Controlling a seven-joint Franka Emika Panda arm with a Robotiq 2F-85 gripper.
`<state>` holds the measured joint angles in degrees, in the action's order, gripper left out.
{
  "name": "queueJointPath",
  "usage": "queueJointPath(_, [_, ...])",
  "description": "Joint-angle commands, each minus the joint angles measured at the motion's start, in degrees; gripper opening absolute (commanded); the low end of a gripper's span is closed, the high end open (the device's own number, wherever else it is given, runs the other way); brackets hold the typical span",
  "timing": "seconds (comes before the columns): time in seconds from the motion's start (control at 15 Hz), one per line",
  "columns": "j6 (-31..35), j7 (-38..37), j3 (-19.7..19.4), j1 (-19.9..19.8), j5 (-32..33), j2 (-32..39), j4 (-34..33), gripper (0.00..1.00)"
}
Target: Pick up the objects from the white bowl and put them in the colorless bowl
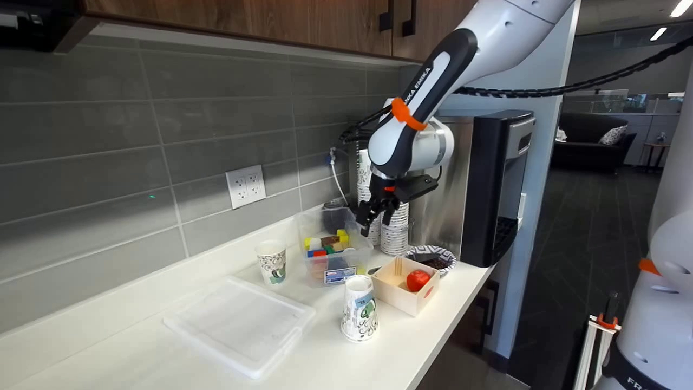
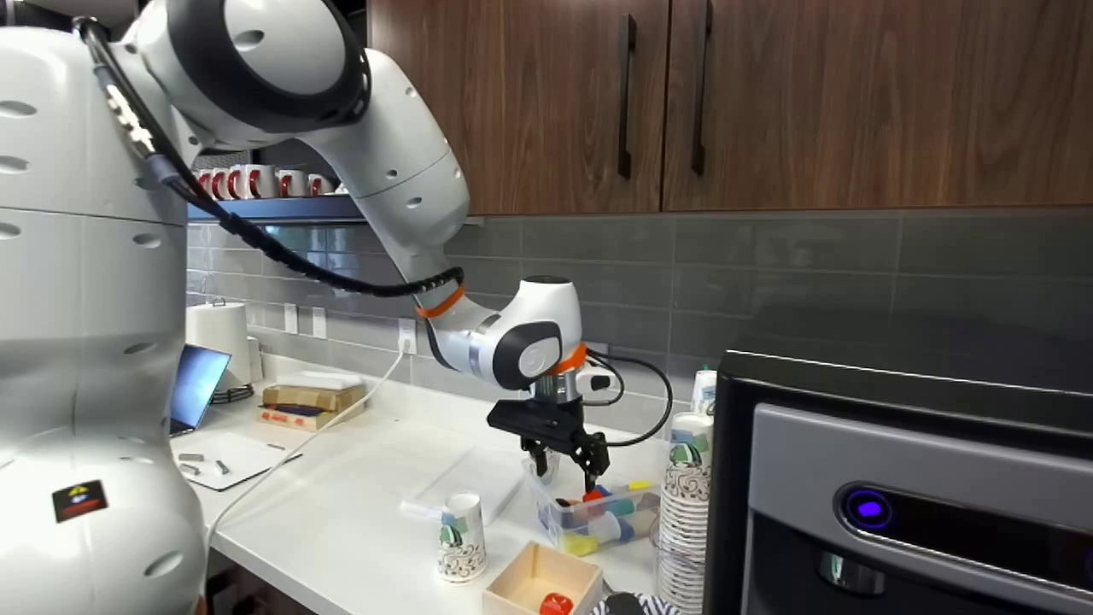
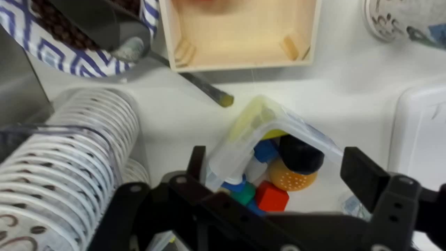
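Observation:
The white bowl is a pale, squarish, wood-like box (image 1: 395, 295), also in an exterior view (image 2: 523, 574) and at the top of the wrist view (image 3: 240, 57). A round red object (image 1: 417, 280) lies inside it, also in an exterior view (image 2: 556, 604); the wrist view barely catches it. The colorless bowl is the clear plastic container (image 1: 319, 269), also in the wrist view (image 3: 230, 158). It holds several pieces, among them a red block (image 3: 271, 196) and an orange dotted bun (image 3: 292, 178). My gripper (image 1: 376, 223) is open and empty above the container, its fingers wide apart in the wrist view (image 3: 278, 167).
A paper cup (image 1: 360, 314) stands beside the pale box; another cup (image 1: 272, 262) stands near the wall. A clear flat lid (image 1: 241, 325) lies on the counter. Stacked cups (image 3: 69, 167), a patterned bowl (image 3: 80, 59) of dark beans with a black scoop (image 3: 115, 26), and a dispenser (image 1: 492, 184) stand close by.

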<state>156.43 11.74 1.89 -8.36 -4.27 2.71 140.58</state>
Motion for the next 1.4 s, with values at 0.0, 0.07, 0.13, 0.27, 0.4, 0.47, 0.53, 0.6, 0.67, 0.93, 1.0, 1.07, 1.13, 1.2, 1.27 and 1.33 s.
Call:
queueJointPath(0.0, [-15.35, -10.02, -2.68, 2.24, 6.97, -7.43, 0.61, 1.0])
queueJointPath(0.07, [-19.09, -11.41, -2.64, 2.42, 7.4, -7.85, -0.11, 1.0])
queueJointPath(0.13, [-22.89, -12.02, -2.52, 2.73, 7.13, -7.69, -1.01, 1.0])
queueJointPath(0.27, [-26.97, -14.14, -2.54, 3.02, 7.57, -6.32, -2.36, 1.0])
queueJointPath(0.4, [-28.74, -15.61, -2.81, 3.12, 7.86, -5.21, -2.46, 1.0])
queueJointPath(0.47, [-28.11, -15.88, -3.05, 3.06, 7.77, -4.45, -2.17, 1.0])
queueJointPath(0.53, [-27.27, -15.89, -3.3, 2.98, 7.89, -3.64, -1.97, 1.0])
queueJointPath(0.6, [-26.38, -16.01, -3.59, 2.91, 8.13, -2.48, -1.92, 1.0])
queueJointPath(0.67, [-25.42, -16.7, -3.82, 2.9, 8.89, -1.36, -1.95, 1.0])
queueJointPath(0.93, [-23.79, -17.86, -4.85, 3.16, 10.61, 4.02, -2.89, 1.0])
queueJointPath(1.0, [-23.49, -17.83, -5.07, 3.18, 10.57, 5.05, -3.05, 1.0])
queueJointPath(1.07, [-22.55, -17.37, -5.36, 3.11, 10.63, 6.35, -3.35, 1.0])
queueJointPath(1.13, [-22.11, -16.78, -5.58, 3.06, 10.53, 7.49, -3.71, 1.0])
queueJointPath(1.2, [-20.61, -16.29, -5.95, 2.97, 11.08, 8.82, -4.09, 1.0])
queueJointPath(1.27, [-19.66, -15.72, -6.18, 2.89, 11.03, 9.83, -4.45, 1.0])
queueJointPath(1.33, [-19.16, -15.53, -6.38, 2.9, 10.89, 10.74, -4.88, 1.0])
